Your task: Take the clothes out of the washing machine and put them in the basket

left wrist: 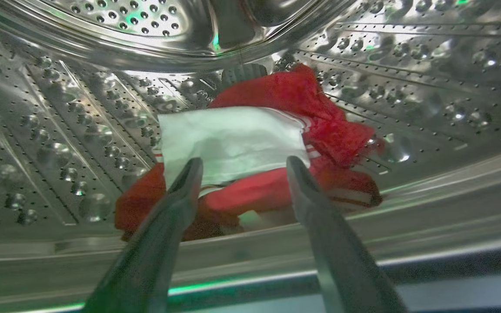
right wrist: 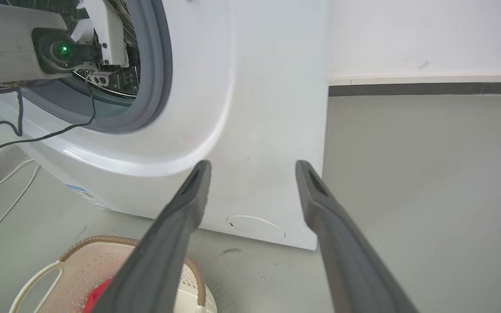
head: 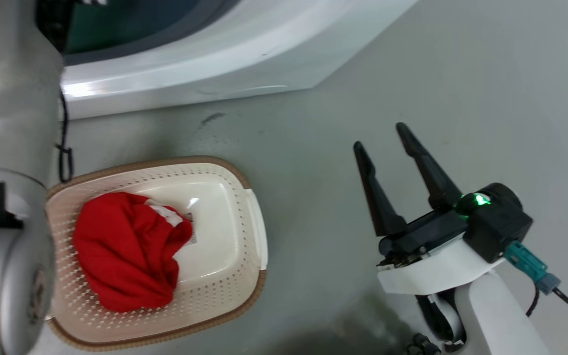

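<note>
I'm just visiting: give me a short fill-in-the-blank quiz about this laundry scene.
The garment in the basket is ____.
The open left gripper points at another garment in the washing machine, inside its steel ____.
The right gripper, above the floor, holds ____.
Missing words: red; drum; nothing.
</note>
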{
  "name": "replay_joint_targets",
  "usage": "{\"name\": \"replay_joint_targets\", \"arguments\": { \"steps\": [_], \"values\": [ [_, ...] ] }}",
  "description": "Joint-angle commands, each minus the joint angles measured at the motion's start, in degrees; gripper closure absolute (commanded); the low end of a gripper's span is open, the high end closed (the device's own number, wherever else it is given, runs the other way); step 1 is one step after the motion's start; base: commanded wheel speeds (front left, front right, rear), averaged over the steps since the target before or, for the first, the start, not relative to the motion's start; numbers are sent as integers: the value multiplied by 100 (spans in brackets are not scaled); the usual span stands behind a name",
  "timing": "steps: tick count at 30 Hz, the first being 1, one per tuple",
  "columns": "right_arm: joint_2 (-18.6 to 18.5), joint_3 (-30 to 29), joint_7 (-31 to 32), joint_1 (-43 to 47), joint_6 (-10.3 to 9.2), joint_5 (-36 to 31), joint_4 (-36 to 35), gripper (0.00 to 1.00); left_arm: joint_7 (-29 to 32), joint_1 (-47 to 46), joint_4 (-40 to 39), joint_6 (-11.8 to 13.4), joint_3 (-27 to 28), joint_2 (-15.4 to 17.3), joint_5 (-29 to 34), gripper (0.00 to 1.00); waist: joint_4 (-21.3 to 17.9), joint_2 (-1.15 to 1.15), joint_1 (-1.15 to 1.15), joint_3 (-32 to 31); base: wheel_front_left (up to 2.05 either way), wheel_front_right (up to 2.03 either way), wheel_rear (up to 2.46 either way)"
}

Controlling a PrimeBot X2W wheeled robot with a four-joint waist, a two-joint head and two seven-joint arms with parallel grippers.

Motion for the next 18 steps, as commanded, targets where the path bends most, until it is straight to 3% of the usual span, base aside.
{"name": "replay_joint_targets", "arguments": {
  "steps": [1, 10, 18],
  "values": [
    [3, 90, -43, -105, -4, 70, 36, 0, 170, -235, 77, 11, -21, 128, 33, 0, -202, 0, -1, 190, 0, 0, 0],
    [3, 440, -103, -215, -4, 385, 149, 0, 1361, -1155, 305, 14, -65, 640, 28, 0, -673, 0, -1, 763, 0, 0, 0],
    [4, 636, -109, -247, -4, 653, 158, 0, 2455, -1475, 461, 79, 46, 830, -186, 0, -958, 0, -1, 933, 0, 0, 0]
  ]
}}
